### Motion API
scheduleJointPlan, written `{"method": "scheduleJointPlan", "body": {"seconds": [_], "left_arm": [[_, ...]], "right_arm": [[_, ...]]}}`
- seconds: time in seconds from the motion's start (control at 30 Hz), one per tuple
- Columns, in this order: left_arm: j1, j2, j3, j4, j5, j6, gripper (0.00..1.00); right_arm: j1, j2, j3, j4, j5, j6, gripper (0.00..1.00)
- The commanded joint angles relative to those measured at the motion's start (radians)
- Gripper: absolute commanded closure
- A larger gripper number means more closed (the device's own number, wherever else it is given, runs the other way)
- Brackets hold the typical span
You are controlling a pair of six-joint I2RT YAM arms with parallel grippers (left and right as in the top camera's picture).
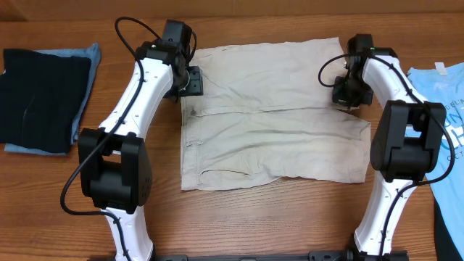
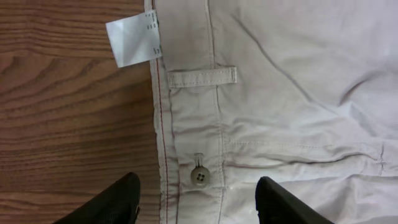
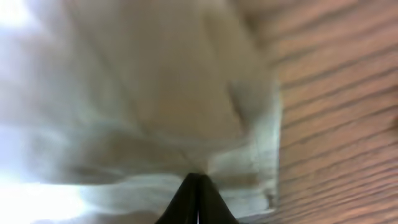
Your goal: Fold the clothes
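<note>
The beige shorts (image 1: 275,123) lie unfolded and mostly flat across the middle of the wooden table. My left gripper (image 1: 192,83) hovers over their left waistband edge. In the left wrist view it (image 2: 198,186) stands open, one finger (image 2: 121,199) above bare wood and the other above cloth, with the waistband button (image 2: 199,177) between them and nothing held. A white label (image 2: 134,40) sticks out past the waistband. My right gripper (image 1: 348,98) is at the right edge of the shorts. Its fingertips (image 3: 198,179) are shut, with blurred fabric (image 3: 143,99) gathered at them.
A black folded garment (image 1: 40,90) lies on something light blue at the far left. A light blue printed T-shirt (image 1: 446,109) lies at the far right edge. Bare wood (image 1: 275,217) shows along the table's front.
</note>
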Motion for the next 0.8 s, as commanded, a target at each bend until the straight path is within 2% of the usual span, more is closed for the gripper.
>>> {"method": "scheduleJointPlan", "body": {"seconds": [0.0, 0.03, 0.07, 0.13, 0.17, 0.27, 0.3, 0.43, 0.57, 0.7, 0.77], "left_arm": [[0.0, -0.01, 0.013, -0.069, -0.016, -0.004, 0.36], [0.002, -0.02, 0.019, -0.1, -0.02, -0.008, 0.35], [0.002, -0.043, 0.021, -0.126, -0.041, -0.021, 0.34], [0.002, -0.114, 0.021, -0.156, -0.064, -0.041, 0.34], [-0.003, -0.161, 0.021, -0.176, -0.061, -0.059, 0.34], [-0.026, -0.272, 0.021, -0.237, -0.066, -0.085, 0.34], [-0.04, -0.328, 0.02, -0.277, -0.076, -0.096, 0.34], [-0.076, -0.451, 0.016, -0.417, -0.151, -0.201, 0.34], [-0.145, -0.56, -0.066, -0.449, -0.151, -0.315, 0.34], [-0.229, -0.647, -0.238, -0.427, -0.186, -0.445, 0.33], [-0.244, -0.652, -0.344, -0.38, -0.183, -0.507, 0.31]], "right_arm": [[-0.017, -0.026, 0.208, -0.115, 0.017, 0.016, 0.96], [-0.017, -0.05, 0.254, -0.153, 0.01, 0.015, 0.89], [-0.017, -0.085, 0.291, -0.187, -0.009, 0.015, 0.75], [-0.017, -0.159, 0.306, -0.237, -0.054, 0.017, 0.67], [-0.018, -0.195, 0.306, -0.258, -0.084, 0.023, 0.58], [-0.018, -0.267, 0.306, -0.31, -0.107, 0.059, 0.51], [-0.018, -0.309, 0.306, -0.356, -0.106, 0.099, 0.46], [-0.018, -0.403, 0.305, -0.481, -0.109, 0.17, 0.39], [-0.018, -0.471, 0.301, -0.606, -0.109, 0.218, 0.36], [-0.018, -0.606, 0.18, -0.636, -0.101, 0.265, 0.34], [-0.018, -0.747, 0.003, -0.592, -0.045, 0.32, 0.32]]}}
